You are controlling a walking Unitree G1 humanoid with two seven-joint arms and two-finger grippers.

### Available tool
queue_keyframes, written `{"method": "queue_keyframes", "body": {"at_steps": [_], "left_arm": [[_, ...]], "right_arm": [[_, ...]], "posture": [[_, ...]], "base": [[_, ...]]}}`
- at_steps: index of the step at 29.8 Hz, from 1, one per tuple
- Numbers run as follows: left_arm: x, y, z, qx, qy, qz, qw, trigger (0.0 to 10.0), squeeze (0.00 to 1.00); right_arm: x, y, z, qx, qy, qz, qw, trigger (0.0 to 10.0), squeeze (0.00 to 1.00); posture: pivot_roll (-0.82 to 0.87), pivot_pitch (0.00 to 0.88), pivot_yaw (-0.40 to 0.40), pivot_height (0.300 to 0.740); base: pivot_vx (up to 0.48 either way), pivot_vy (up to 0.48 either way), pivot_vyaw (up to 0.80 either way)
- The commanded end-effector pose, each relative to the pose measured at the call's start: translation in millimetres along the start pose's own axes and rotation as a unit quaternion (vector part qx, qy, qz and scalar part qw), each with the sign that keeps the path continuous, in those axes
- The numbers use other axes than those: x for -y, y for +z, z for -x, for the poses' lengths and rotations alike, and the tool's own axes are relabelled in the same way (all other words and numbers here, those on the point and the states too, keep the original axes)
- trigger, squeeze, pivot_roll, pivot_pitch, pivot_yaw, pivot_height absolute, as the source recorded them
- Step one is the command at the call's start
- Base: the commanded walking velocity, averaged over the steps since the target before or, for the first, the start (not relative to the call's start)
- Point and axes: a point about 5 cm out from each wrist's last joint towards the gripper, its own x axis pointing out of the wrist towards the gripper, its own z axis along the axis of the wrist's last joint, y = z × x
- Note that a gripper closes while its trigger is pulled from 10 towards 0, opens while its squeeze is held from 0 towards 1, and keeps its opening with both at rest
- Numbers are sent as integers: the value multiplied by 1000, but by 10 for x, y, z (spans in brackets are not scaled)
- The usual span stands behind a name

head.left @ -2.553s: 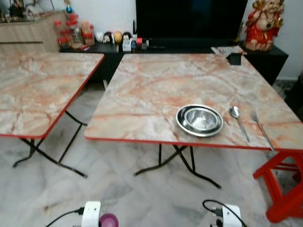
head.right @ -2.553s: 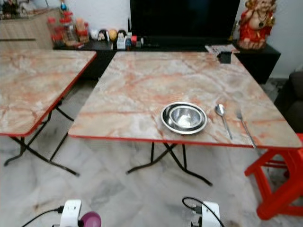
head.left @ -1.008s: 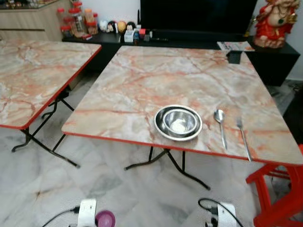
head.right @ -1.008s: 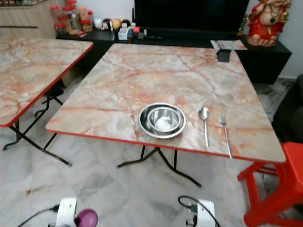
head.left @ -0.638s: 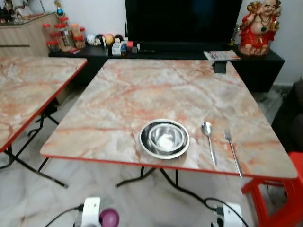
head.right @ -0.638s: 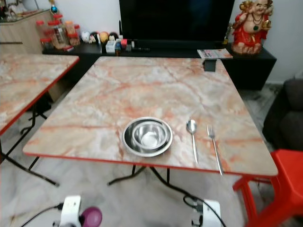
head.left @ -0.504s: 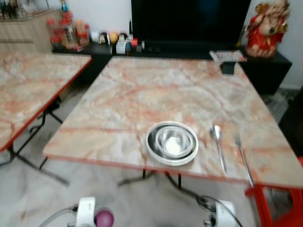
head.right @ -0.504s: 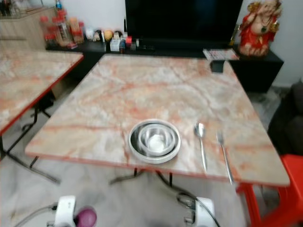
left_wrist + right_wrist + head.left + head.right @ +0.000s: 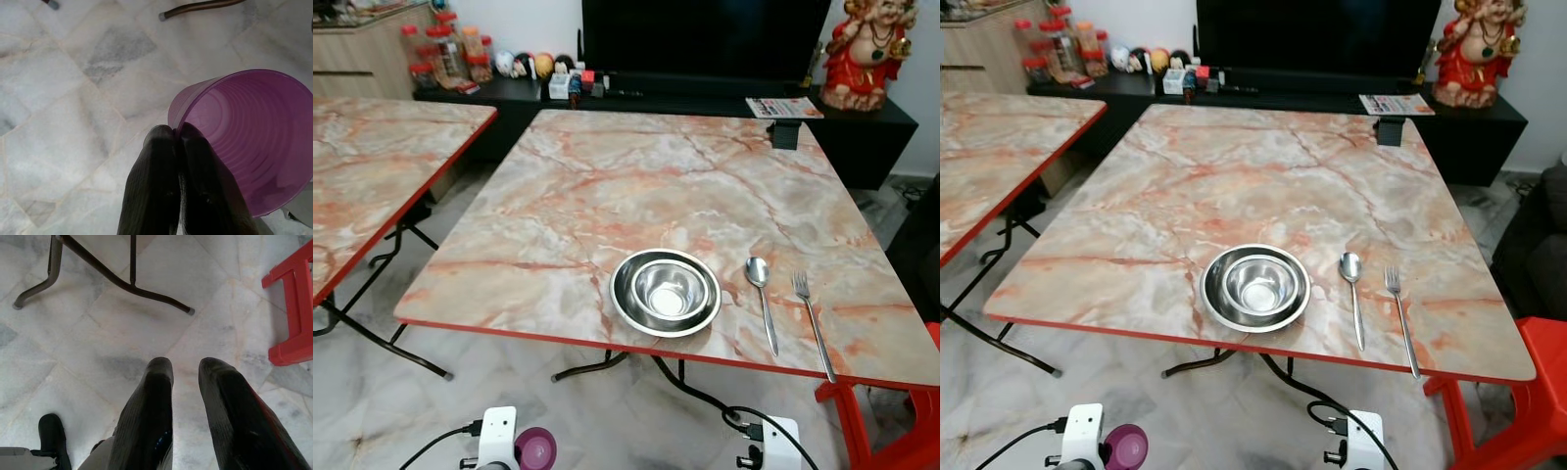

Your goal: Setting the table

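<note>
A steel bowl [image 9: 666,291] nested in a steel plate sits near the front edge of the marble-topped table [image 9: 607,186]. To its right lie a spoon [image 9: 762,300] and a fork [image 9: 812,322], side by side. My left gripper [image 9: 177,134] hangs low over the floor, shut on the rim of a purple plastic cup [image 9: 249,142]; the cup [image 9: 536,448] also peeks in at the bottom of the left eye view. My right gripper [image 9: 185,368] hangs below table height with its fingers apart and nothing between them.
A second marble table [image 9: 372,166] stands to the left. A red plastic stool [image 9: 1528,392] is at the right front corner. A dark TV console [image 9: 705,98] with jars, small items and a red figurine [image 9: 862,49] lines the back wall. Black folding legs [image 9: 122,281] cross under the table.
The camera has come closer and steadied, so the table with bowl, spoon and fork looks larger and more centred. The cup stays held in my left gripper.
</note>
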Motion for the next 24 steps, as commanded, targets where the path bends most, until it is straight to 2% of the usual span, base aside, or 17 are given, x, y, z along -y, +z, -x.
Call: {"method": "queue_keyframes", "body": {"at_steps": [1, 6, 13, 24], "left_arm": [[-15, -9, 2, -2, 2, -9, 1000, 10000, 0], [-21, 11, -1, 1, 5, -12, 1000, 10000, 0], [-25, 14, -1, 2, 6, -10, 1000, 10000, 0], [-26, -1, 2, 1, 7, 3, 1000, 10000, 0]], "right_arm": [[7, 25, -1, 10, -1, -7, 1000, 10000, 0], [0, 25, -2, 9, -1, -5, 1000, 10000, 0], [7, 21, -3, 6, -1, -1, 1000, 10000, 0], [17, 18, -3, 5, -3, -4, 1000, 10000, 0]], "posture": [[-35, 0, -6, 740], [-33, 0, -6, 740], [-32, 0, -9, 740], [-36, 0, -13, 740]], "base": [[0, 0, 0], [0, 0, 0], [0, -288, 0], [0, 0, -51]]}}
